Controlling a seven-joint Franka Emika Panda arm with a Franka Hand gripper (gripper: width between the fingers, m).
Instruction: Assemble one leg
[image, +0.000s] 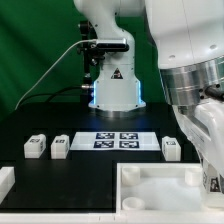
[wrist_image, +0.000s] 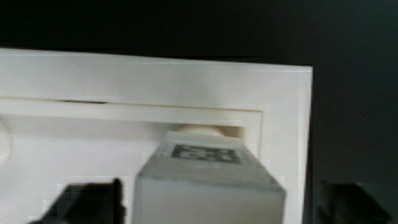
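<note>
In the wrist view a leg (wrist_image: 208, 175), a small white block with a black-and-white tag on its face, sits between my gripper's (wrist_image: 222, 203) two dark fingers (wrist_image: 89, 203). The jaws stand apart, with gaps at its sides, and are opening. The leg's far end rests against the inner corner of the large white tray-shaped part (wrist_image: 160, 85). In the exterior view the tray-shaped part (image: 150, 172) lies at the front, and the arm's bulk hides the gripper at the exterior view's right. Three more legs lie on the black table: two on the left (image: 36, 146) (image: 61, 147), one on the right (image: 171, 148).
The marker board (image: 118, 140) lies flat between the loose legs, in front of the robot's base (image: 112, 90). Another white piece (image: 5, 184) shows at the front edge on the exterior view's left.
</note>
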